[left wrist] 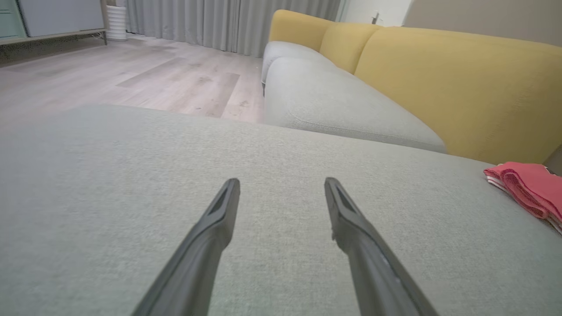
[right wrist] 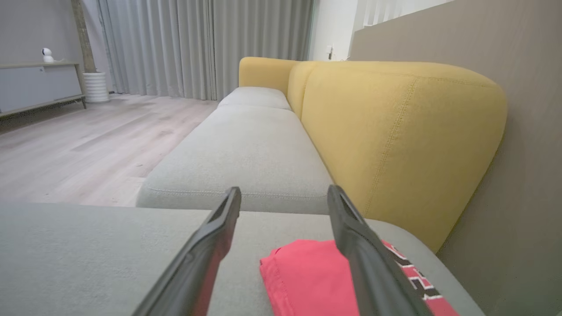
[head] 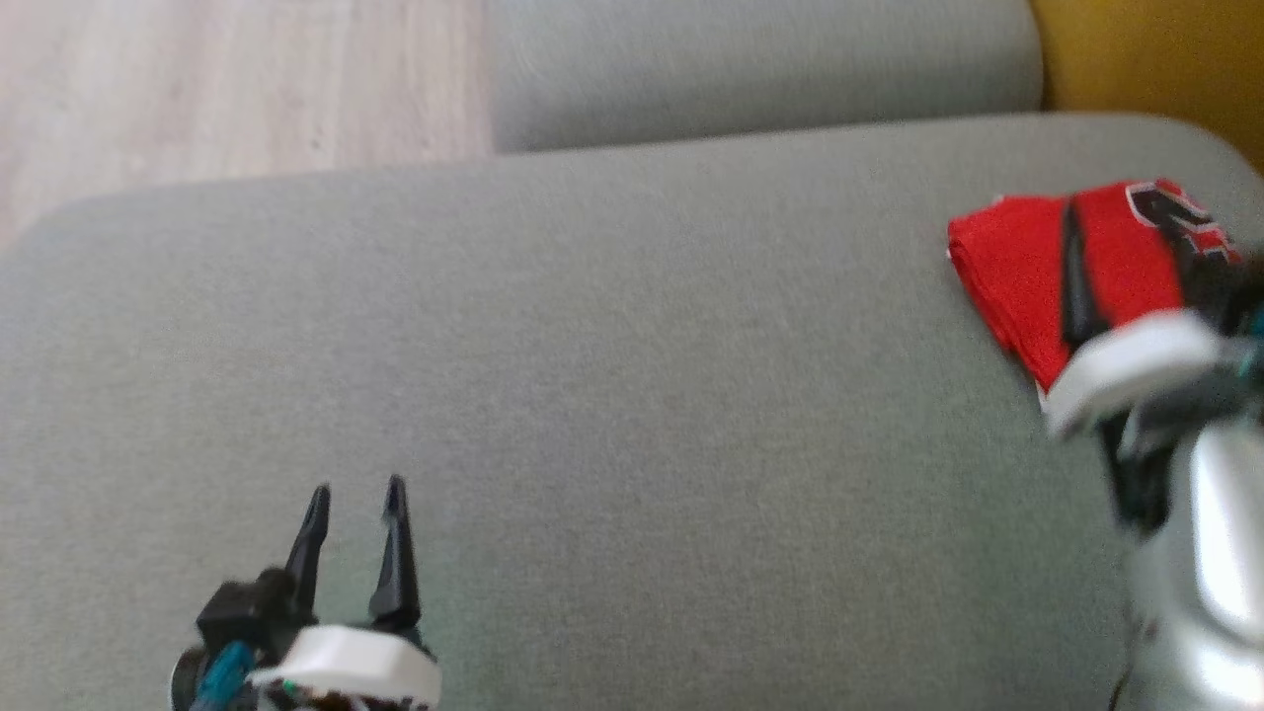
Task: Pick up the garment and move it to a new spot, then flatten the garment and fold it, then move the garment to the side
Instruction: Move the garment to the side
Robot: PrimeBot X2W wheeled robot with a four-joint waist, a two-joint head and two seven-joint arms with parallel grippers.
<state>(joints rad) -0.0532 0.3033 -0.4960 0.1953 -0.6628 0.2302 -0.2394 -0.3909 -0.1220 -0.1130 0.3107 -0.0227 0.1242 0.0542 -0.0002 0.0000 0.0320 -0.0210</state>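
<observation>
The folded red garment (head: 1027, 267) is lying at the grey cushion's (head: 592, 375) right edge, near the yellow backrest (right wrist: 395, 131) — seemingly its final spot. The right gripper (right wrist: 284, 189) is hovering by it, jaws wide, holding nothing; the left gripper (head: 356, 486) is hanging equally wide over bare cushion, well apart. The right arm should be rising straight up, not snagging the folds.
</observation>
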